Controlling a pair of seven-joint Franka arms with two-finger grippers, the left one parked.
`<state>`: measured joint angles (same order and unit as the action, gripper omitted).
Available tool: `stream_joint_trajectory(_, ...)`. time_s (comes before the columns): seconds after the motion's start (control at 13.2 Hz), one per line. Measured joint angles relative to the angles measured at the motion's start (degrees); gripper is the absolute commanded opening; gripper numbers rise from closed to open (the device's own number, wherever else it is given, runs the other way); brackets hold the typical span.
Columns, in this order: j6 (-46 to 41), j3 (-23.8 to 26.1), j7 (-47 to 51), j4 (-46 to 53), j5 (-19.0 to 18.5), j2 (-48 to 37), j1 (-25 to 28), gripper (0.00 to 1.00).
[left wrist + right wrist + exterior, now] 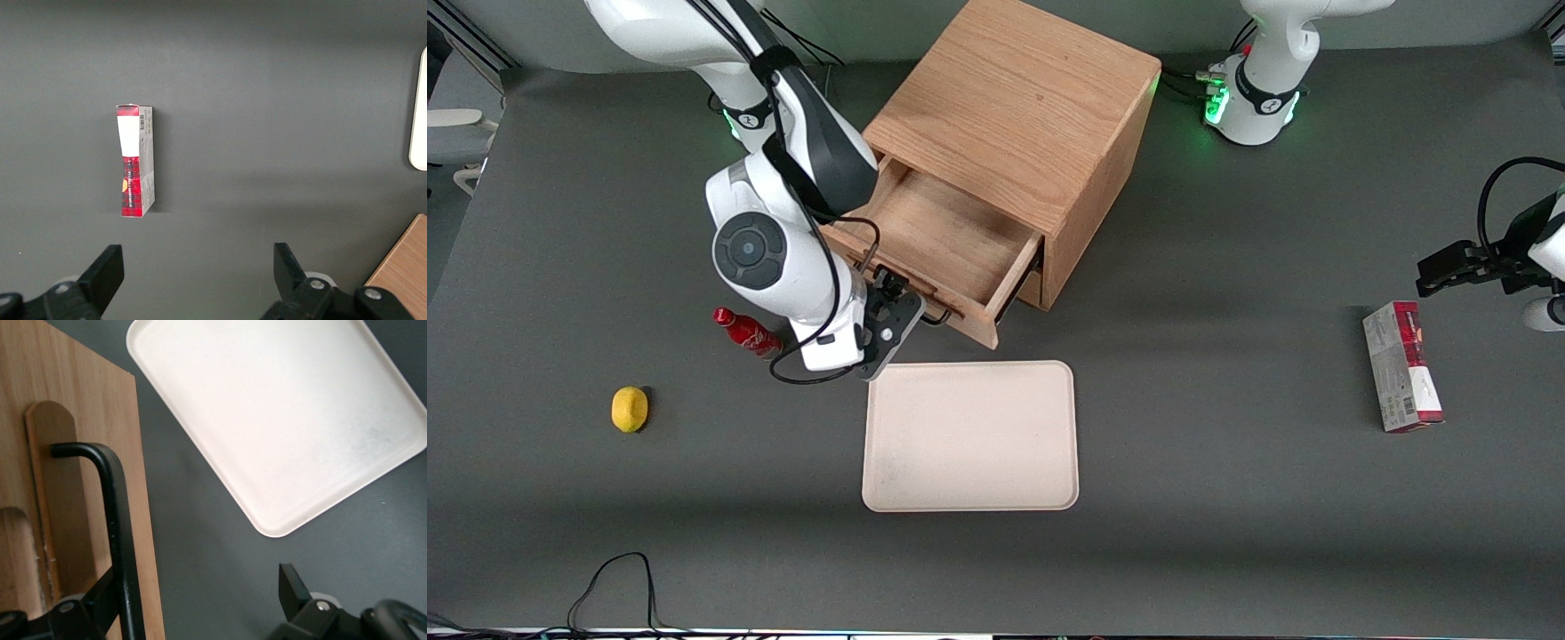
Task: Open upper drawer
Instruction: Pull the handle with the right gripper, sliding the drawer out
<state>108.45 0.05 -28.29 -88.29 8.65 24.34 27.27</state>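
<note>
The upper drawer [947,238] of the oak cube cabinet [1018,107] stands pulled well out, its inside bare. Its thin black wire handle [935,316] is on the drawer front, facing the front camera. My right gripper [903,307] is at that front, by the handle, with its fingers spread open. In the right wrist view the handle bar [115,520] runs along the drawer front [80,447], close against one finger [93,603]. The other finger [291,587] is far from it over the table, and the gripper [197,600] holds nothing.
A cream tray [969,436] lies just nearer the front camera than the drawer; it also shows in the right wrist view [280,413]. A red bottle [745,332] lies beside the working arm and a lemon [630,409] nearer the camera. A red-and-white box [1402,366] lies toward the parked arm's end.
</note>
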Motion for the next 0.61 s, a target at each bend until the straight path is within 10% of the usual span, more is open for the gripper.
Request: stream_joint_trajectory(0.61,-0.5,0.0,-0.1,4.1,-0.1,3.1,-3.5,1.0)
